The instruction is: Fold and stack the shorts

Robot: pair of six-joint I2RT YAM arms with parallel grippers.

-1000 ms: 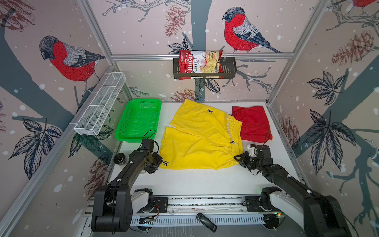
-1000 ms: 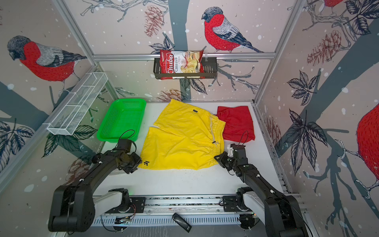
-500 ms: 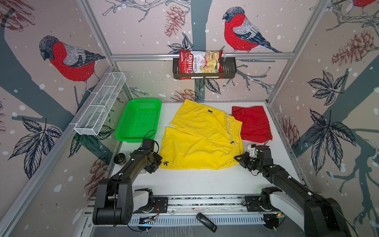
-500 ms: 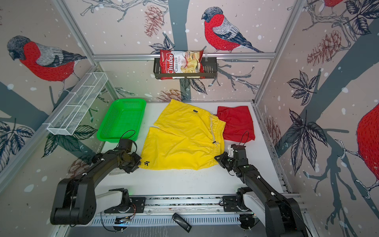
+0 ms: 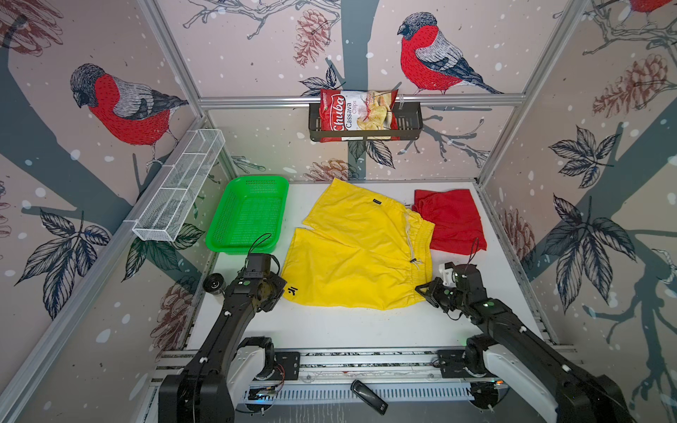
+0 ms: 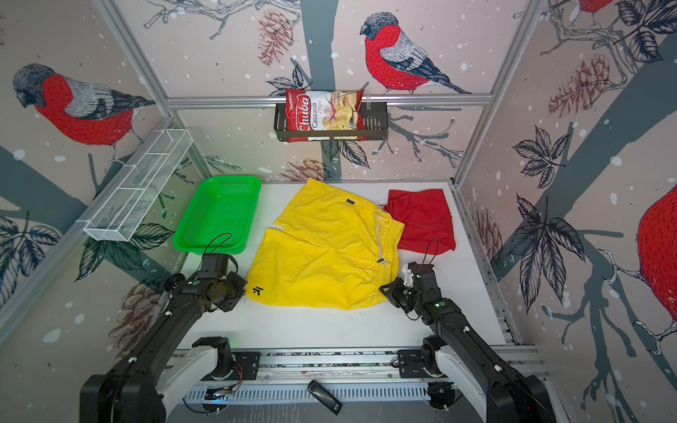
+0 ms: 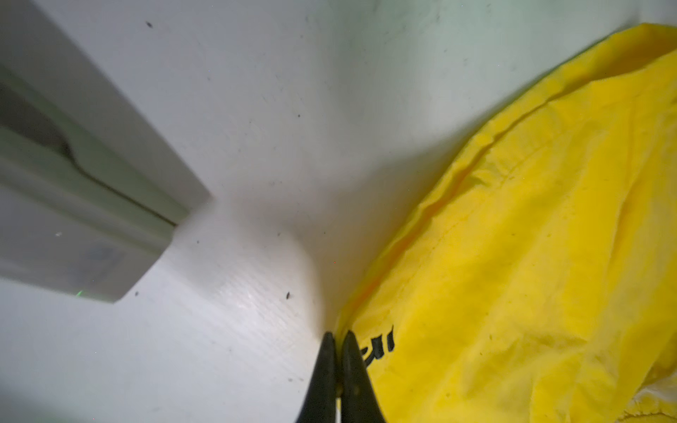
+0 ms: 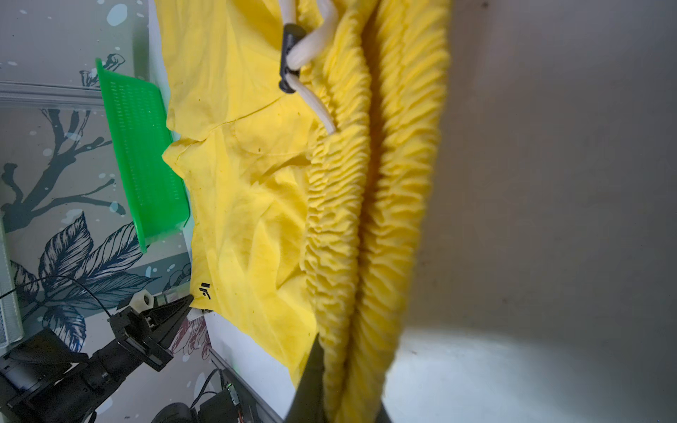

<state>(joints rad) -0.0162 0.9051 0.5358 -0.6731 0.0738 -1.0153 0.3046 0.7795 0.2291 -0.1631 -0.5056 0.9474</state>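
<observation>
The yellow shorts (image 5: pixel 359 256) lie spread flat in the middle of the tabletop (image 5: pixel 329 329), legs pointing toward the green basket (image 5: pixel 212 241), gathered waistband and white drawstring toward the red shorts (image 5: pixel 454 223), which sit folded in the far right corner with their edge tucked under the yellow waistband. The right claw (image 8: pixel 344 384) is clamped on the near end of that ruffled waistband, cloth bunched between its fingers. The left claw (image 7: pixel 339 335) has its fingers pressed together right at the near hem corner, beside the small black mark; whether any cloth is caught between them I cannot tell. The green basket stands just beside the yellow legs at the far left, its perforated floor in full view. On the back wall a dark wire basket (image 5: pixel 412 121) holds a red bag of cassava chips (image 5: pixel 355 111), lying on its side. A white wire rack (image 5: pixel 179 190) with several compartments hangs along the left wall.
</observation>
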